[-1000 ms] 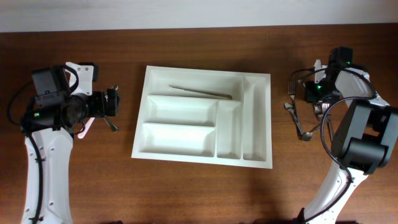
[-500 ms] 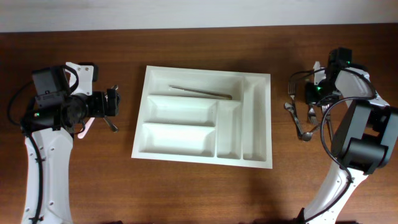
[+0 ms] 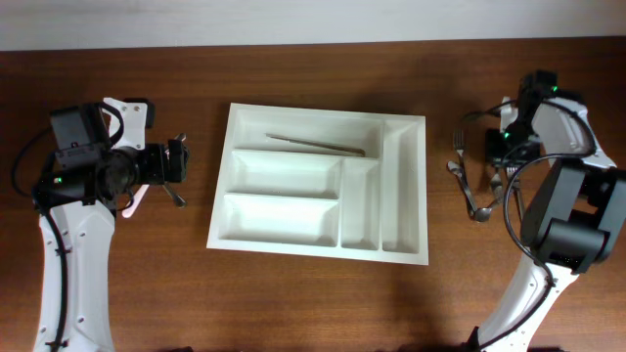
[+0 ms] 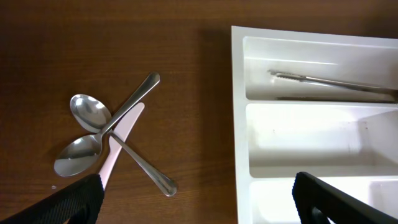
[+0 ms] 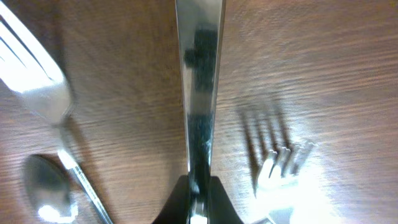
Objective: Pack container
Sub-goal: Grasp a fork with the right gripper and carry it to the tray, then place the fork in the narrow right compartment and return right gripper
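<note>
Squarely in the middle of the table [image 3: 117, 293] sits the white container [image 3: 279, 217], and its top long compartment holds one slim metal utensil [image 3: 315, 145]. Just left of the container, my left gripper [image 4: 199, 202] hangs with fingers [image 4: 68, 202] spread wide near crossed spoons [image 4: 90, 115]. Right of the container, my right gripper [image 5: 199, 205] pinches a flat steel handle [image 5: 199, 74], a fork [image 5: 280, 168] lying just beside it.

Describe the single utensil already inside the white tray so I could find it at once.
Find the big white tray in the middle of the dark wooden table. In the long compartment along its far edge lies a slim metal utensil, slightly slanted. It is the only piece inside the tray; every other compartment is empty.
</note>
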Available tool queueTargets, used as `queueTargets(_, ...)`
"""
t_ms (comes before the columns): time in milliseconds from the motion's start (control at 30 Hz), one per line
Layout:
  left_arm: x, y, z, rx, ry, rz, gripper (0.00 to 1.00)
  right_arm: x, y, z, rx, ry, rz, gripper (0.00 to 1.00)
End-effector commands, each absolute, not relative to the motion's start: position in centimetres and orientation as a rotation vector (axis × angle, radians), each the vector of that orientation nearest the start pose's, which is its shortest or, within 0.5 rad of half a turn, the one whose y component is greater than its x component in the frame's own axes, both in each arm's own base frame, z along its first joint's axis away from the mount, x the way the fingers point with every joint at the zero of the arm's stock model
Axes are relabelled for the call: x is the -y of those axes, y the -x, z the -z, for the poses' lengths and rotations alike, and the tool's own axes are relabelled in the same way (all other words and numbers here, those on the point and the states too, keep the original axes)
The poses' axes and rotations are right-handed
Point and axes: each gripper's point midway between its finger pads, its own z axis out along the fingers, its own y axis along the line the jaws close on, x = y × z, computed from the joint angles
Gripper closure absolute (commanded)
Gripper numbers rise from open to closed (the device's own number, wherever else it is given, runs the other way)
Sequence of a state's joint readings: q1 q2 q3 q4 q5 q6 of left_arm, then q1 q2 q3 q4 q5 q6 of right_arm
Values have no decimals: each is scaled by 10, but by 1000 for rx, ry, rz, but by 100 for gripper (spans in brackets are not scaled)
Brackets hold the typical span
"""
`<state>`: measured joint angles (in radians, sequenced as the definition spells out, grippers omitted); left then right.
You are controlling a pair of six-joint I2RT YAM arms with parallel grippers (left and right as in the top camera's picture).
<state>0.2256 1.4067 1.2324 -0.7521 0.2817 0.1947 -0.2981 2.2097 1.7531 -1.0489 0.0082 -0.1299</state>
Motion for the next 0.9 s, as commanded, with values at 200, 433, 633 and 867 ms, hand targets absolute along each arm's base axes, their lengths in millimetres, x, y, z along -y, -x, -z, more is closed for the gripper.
queueTargets(200,-35,-377,-206,-2432,-105,177,1,90,-446,-145,-2897,-229,16,96)
queueTargets(433,-35,-377,-206,-2432,-105,177,1,20,-429,-149,-2982,-156,-83,96)
queueTargets(633,-35,-377,-206,-2432,-105,177,1,-43,-421,-132,-3032,-154,-183,96)
queueTargets(867,-35,-377,-206,-2432,-105,177,1,-89,-405,-95,-3087,-189,-171,96)
